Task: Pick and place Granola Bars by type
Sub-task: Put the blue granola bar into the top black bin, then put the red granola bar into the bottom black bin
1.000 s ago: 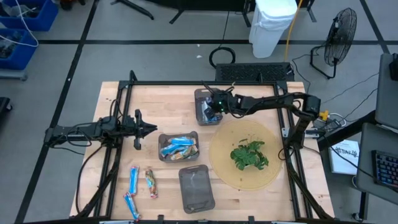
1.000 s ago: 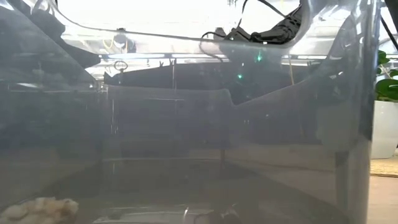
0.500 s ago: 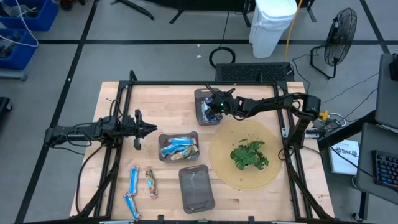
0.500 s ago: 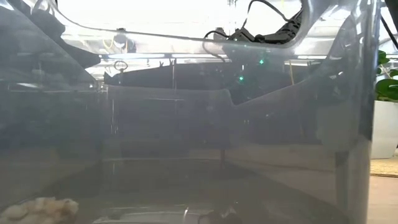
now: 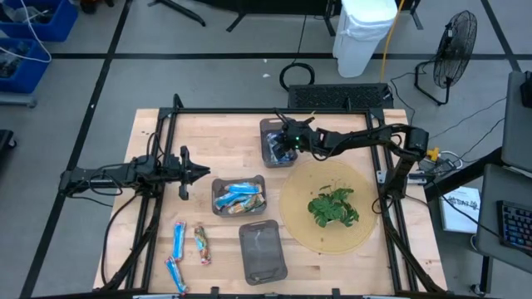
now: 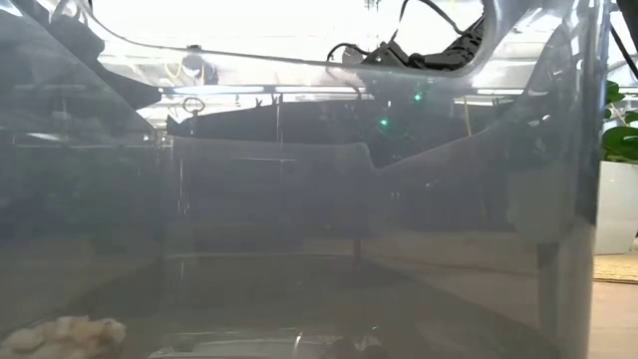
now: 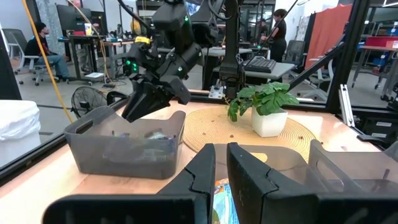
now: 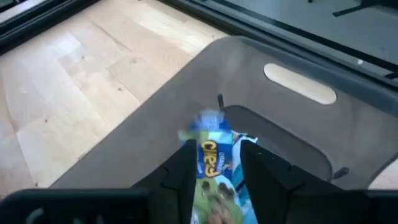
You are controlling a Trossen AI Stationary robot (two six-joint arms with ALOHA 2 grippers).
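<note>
Showing a blue-and-white granola bar with yellow lettering, center frame. Right end effector stands parted astride it over a grey tray. Left end effector is narrow, empty.

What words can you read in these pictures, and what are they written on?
No text reads clearly anywhere.
Blue-and-white granola bar between the right gripper's jaws: yellow lettering, too blurred to read.
Bars in the middle tray: print too small to read.
Loose bars on the table: print too small to read.
Papers beside the table: too small to read.
</note>
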